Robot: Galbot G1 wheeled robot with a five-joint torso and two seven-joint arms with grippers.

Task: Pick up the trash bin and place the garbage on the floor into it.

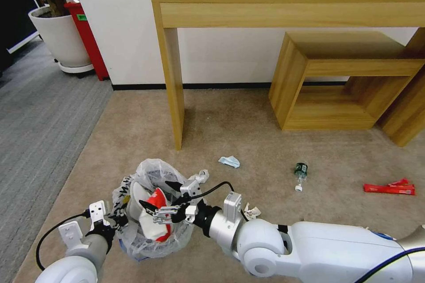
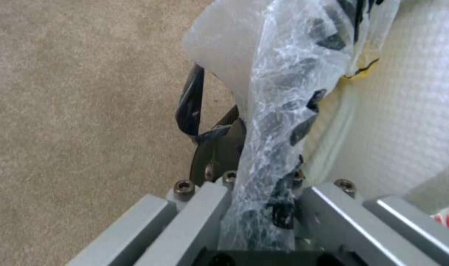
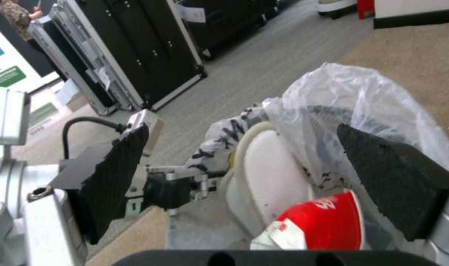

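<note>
Trash bin (image 1: pixel 152 212) rim between left fingers (image 2: pixel 190 103)

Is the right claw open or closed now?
Open: the right claw hovers over the trash bin, its fingers wide apart, holding nothing.

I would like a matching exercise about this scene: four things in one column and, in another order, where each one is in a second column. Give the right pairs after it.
Things:
1. red paper cup
2. green-labelled bottle
3. red wrapper
4. left gripper

Places:
A. lying on the carpet in front of the low wooden shelf unit
B. clamped on the rim of the trash bin
C. inside the trash bin, beside a white slipper
D. on the carpet, farthest to the robot's right

Pairs: 1-C, 2-A, 3-D, 4-B
</note>
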